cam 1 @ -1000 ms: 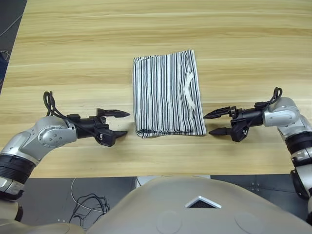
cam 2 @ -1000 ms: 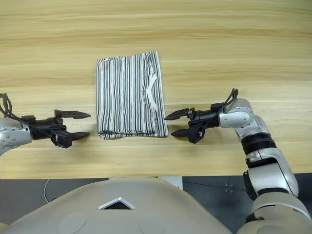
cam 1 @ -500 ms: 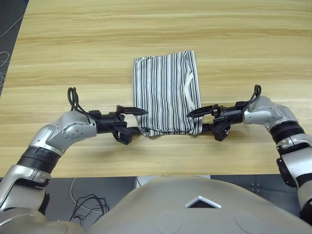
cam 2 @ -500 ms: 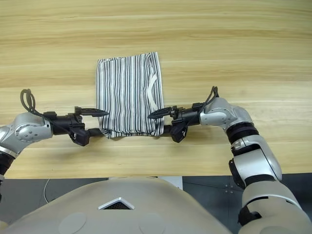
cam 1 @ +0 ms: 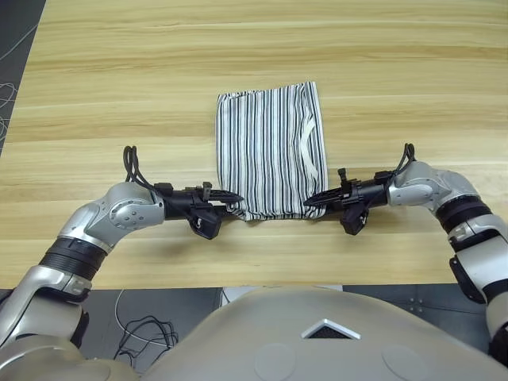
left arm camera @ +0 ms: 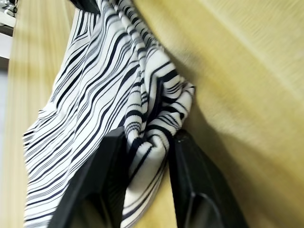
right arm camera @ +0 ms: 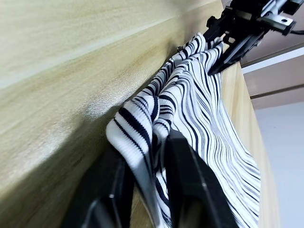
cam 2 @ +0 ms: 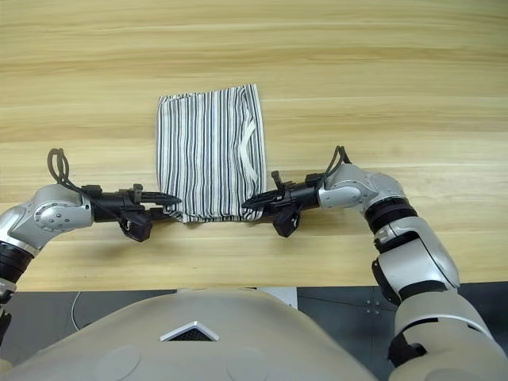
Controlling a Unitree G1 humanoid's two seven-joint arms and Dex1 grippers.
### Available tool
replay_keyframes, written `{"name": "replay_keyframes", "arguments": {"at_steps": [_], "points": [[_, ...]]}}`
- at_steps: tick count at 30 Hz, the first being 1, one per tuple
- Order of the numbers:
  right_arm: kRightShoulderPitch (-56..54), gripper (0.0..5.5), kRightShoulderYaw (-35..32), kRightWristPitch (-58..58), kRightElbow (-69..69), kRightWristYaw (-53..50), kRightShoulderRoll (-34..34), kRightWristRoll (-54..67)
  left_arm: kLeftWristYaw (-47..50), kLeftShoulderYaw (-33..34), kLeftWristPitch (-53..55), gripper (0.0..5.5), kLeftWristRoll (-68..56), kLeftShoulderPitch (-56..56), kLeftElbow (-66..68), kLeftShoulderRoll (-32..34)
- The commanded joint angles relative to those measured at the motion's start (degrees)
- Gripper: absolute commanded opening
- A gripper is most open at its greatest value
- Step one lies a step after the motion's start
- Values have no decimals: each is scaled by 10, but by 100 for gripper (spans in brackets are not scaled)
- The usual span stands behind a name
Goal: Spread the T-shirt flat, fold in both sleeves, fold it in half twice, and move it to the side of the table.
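So the striped T-shirt (cam 1: 271, 151) is lying about mid-desk, already folded down to a narrow rectangle with its long side running away from the robot. The pale wood desk (cam 1: 119, 79) is supporting most of it, but the near edge is bunching up a bit where it's being grabbed.

Both sides are gripping right now. The left pincer (cam 1: 228, 200) is clenching the near-left corner and the right pincer (cam 1: 315, 202) is clenching the near-right corner. In the wrist views a wad of striped cloth is sitting squeezed between the left fingers (left arm camera: 107, 175), and it's the same story between the right fingers (right arm camera: 187, 185). The two pincers are pointing in toward each other, with the shirt's near edge between them.

I'm guessing this thing is light, soft and totally floppy, so the middle is going to sag once it's lifted. It's several layers thick too, so I'd say the worry is the lower layers slipping out. Those two near corners are looking like the right spots to hold, as long as every layer is getting pinched.
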Motion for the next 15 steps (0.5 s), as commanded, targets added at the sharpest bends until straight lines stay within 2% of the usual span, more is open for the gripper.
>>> {"name": "replay_keyframes", "arguments": {"at_steps": [1,4,7,11,15], "points": [[33,16,65,158,-144,171,-61,260,-92,-14,56,69,-125,19,-90,35],[55,10,66,306,-282,277,-110,407,-156,-12,125,26,-213,28,-161,61],[73,10,43,440,-391,342,-147,500,-209,1,229,23,-298,42,-240,90],[97,10,2,561,-479,386,-170,560,-236,30,304,23,-328,54,-285,107],[115,10,-41,625,-513,409,-163,574,-256,59,349,23,-360,78,-326,114]]}}
